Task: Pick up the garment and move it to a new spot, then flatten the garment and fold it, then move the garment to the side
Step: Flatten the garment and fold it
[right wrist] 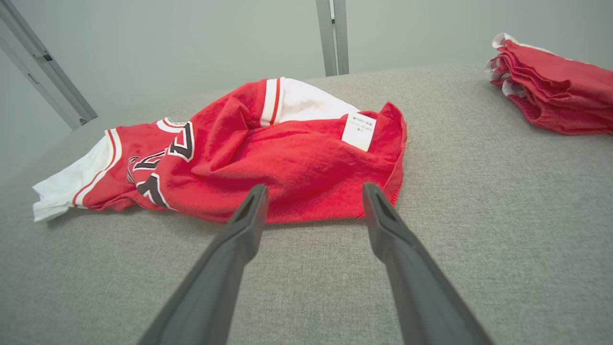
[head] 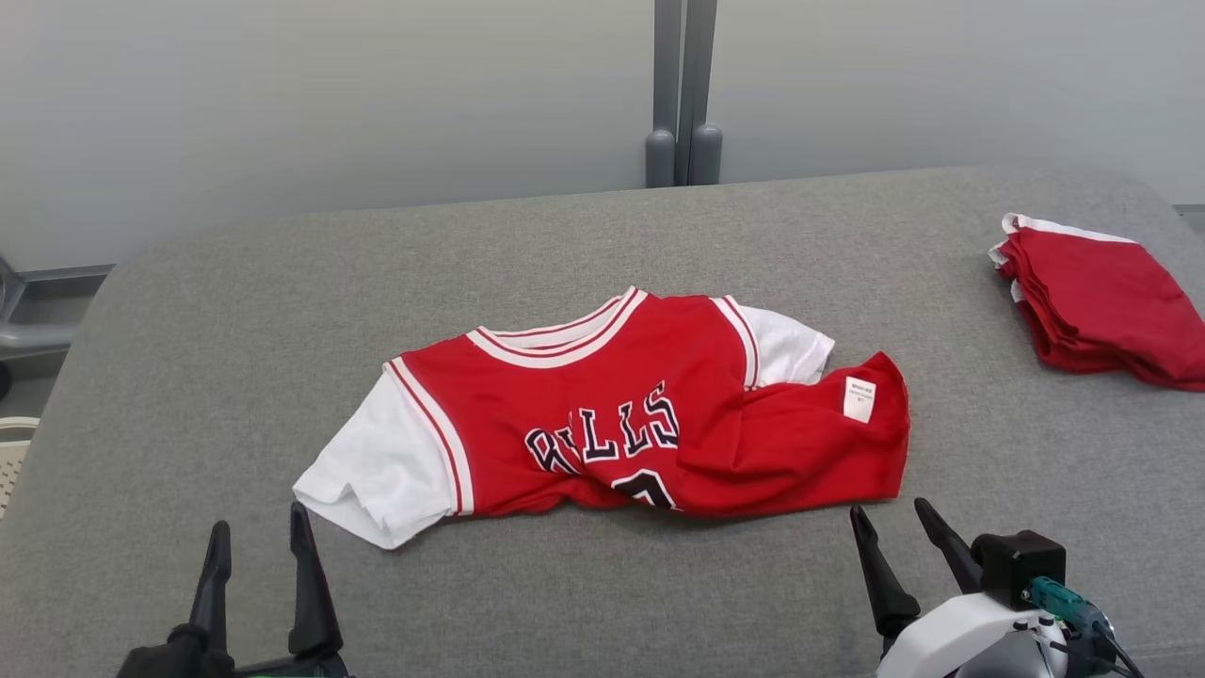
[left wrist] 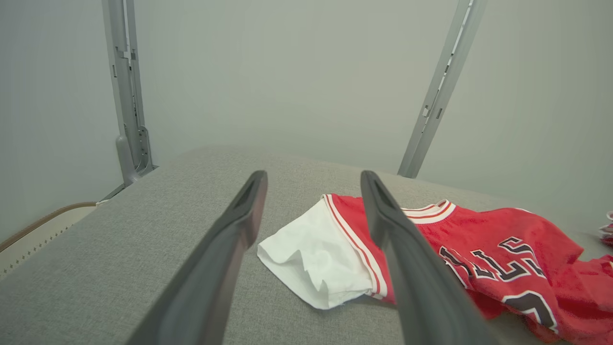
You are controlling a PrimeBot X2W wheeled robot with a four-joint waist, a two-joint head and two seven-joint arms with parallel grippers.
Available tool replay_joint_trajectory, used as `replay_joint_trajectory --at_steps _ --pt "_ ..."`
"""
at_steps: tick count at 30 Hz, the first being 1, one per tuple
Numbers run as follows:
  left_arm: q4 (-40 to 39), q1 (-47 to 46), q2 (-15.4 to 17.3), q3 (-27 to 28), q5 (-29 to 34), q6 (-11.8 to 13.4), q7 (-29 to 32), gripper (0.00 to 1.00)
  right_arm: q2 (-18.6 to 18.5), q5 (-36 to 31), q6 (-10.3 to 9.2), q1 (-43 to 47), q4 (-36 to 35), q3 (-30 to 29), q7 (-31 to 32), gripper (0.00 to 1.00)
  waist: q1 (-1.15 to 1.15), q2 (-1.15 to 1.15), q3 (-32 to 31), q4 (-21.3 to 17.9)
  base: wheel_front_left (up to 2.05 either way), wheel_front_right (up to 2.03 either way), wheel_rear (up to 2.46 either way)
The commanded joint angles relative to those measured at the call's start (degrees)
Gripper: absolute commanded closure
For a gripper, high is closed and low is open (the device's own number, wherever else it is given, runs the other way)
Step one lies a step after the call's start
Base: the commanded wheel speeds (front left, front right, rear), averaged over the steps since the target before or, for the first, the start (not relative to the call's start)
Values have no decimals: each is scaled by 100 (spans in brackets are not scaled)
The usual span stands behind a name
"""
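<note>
Well, jersey (head: pixel 602 424) reads "BULLS", tag (head: pixel 859 398) illegible; L end effector (head: pixel 259 518) & R end effector (head: pixel 890 508) apart.

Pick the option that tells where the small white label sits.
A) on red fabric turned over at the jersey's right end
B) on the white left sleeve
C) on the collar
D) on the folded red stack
A: the label lies on turned-over red cloth at the right end of the jersey.

A grey fabric-covered bench (head: pixel 602 235) is stretching across the foreground, its far corners rounding off. Behind it a plain pale grey wall (head: pixel 329 94) is catching soft, even light, and a grey metal post (head: pixel 684 85) is rising upright against it.
</note>
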Motion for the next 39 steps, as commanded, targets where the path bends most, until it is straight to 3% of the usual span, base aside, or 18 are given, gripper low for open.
replay_joint_trajectory --at_steps 1,11,18,30,39 --pt "22 128 -4 -51 309 -43 -1 0 -10 -20 -5 70 57 -38 -25 0 0 0 -33 40 0 0 0" --pt "166 484 -11 -279 1159 -166 -2 0 -8 -238 -5 126 236 -352 -66 0 0 0 -68 100 0 0 0" --pt "214 424 -16 -284 1160 -204 -2 0 -10 -329 -5 -10 385 -479 43 0 0 0 -52 164 0 0 0" --pt "361 222 -16 -490 1065 -285 -2 0 -10 -794 -5 -1173 1482 -1332 1325 0 0 0 237 349 0 0 0" --pt "434 66 -15 -542 1050 -319 -2 0 -13 -691 -5 -1761 2184 -1550 1137 0 0 0 497 504 0 0 0"
